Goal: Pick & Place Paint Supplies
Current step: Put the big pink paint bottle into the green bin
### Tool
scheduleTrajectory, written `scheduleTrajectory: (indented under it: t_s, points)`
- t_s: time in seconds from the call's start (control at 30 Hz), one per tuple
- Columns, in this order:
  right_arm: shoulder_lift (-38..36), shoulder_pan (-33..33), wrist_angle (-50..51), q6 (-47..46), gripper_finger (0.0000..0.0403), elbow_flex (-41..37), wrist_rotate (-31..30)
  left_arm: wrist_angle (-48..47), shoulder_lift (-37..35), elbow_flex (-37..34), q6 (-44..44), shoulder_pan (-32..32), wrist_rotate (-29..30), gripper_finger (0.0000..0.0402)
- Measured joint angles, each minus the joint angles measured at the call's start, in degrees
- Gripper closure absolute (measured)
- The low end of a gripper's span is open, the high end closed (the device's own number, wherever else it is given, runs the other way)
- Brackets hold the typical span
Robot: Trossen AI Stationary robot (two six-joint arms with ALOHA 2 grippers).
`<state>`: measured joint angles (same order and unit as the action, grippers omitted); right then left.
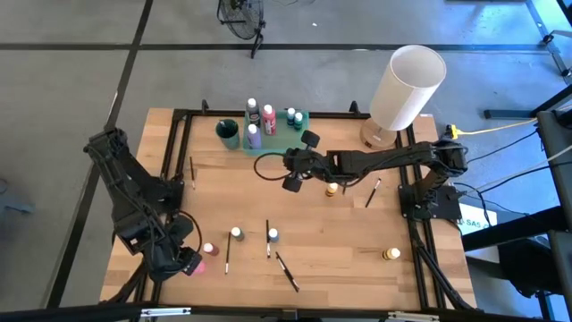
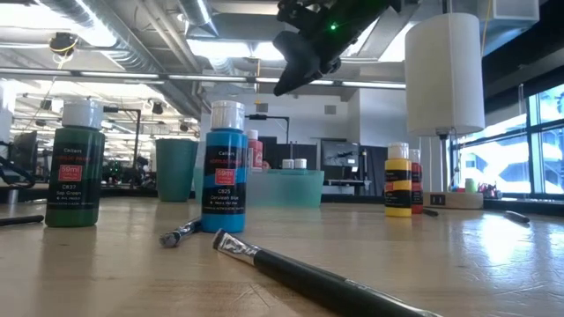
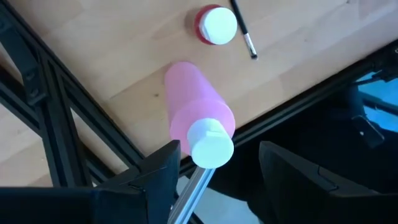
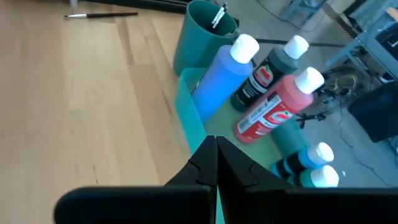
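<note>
- Right gripper (image 4: 216,163): dark fingers pressed together, holding nothing, above the translucent green tray (image 4: 188,111).
- Left gripper (image 3: 214,171): fingers part open above a smooth pink bottle (image 3: 194,112), apparently standing on the wooden table (image 3: 93,50).

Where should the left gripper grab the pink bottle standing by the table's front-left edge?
Across the pink bottle's body, coming from straight above. It stands upright on the table, so the narrow white cap faces up and gives less hold. The left gripper hangs right over it; set its fingers either side of the body, probably mid-length.
</note>
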<state>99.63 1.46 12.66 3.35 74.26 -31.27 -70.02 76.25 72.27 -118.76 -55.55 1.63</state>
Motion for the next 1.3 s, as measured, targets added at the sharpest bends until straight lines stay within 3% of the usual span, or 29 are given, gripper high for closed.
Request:
scheduleTrajectory:
  t_s: [0.43,0.7,1.3]
  points:
    - [0.0,-2.7,-2.8,0.6,0.0402,0.0,0.7,0.4,0.1,0.0,2.5,-0.6,0.0,0.0188]
    - [0.0,-3.8,-3.8,1.2,0.0402,0.0,7.9,2.0,0.1,0.0,5.6,-0.6,0.2,0.0186]
    - [0.0,-3.8,-3.5,1.1,0.0402,0.0,8.0,0.6,3.1,0.0,1.9,-0.6,-2.8,0.0192]
